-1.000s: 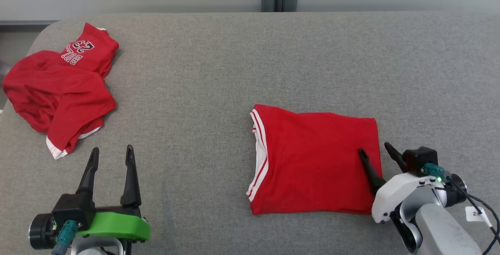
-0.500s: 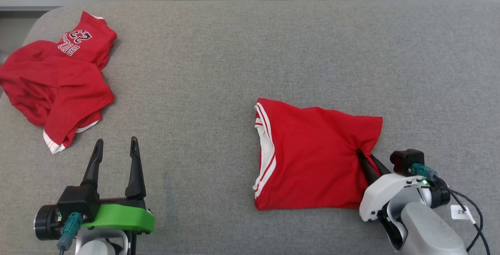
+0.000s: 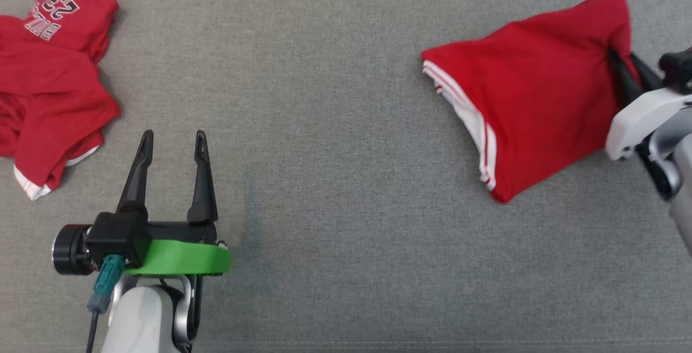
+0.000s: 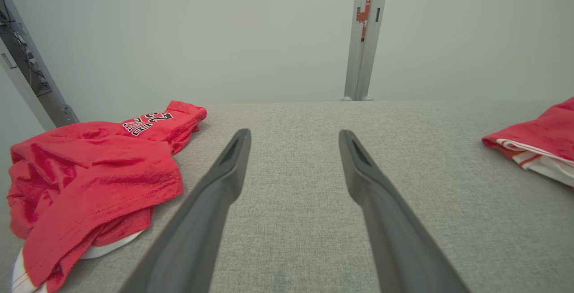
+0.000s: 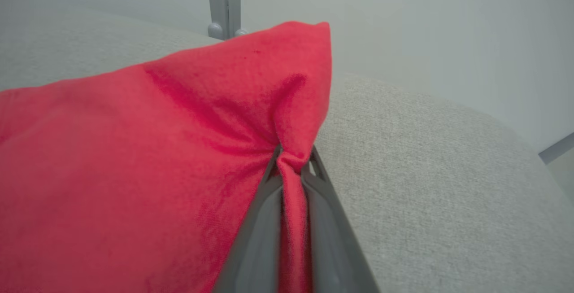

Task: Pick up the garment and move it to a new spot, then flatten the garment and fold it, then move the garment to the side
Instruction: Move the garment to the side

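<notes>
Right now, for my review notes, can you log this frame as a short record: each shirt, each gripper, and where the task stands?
Surface: grey padded surface
Folded red shirt: folded flat, on the robot's right, bunched at its right edge
Right gripper: shut on the folded red shirt's right edge
Left gripper: open, holding nothing, over bare surface
Crumpled red shirt: heaped at far left, white lettering showing, untouched
Task stage: fold done; shirt gripped, apparently for the move aside

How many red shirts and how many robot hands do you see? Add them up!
Red cloth shirts: 2, the folded red shirt with white stripes and the crumpled red shirt with lettering.
Robot hands with dark fingers: 2, the left hand and the right hand.
Total: 4.
</notes>
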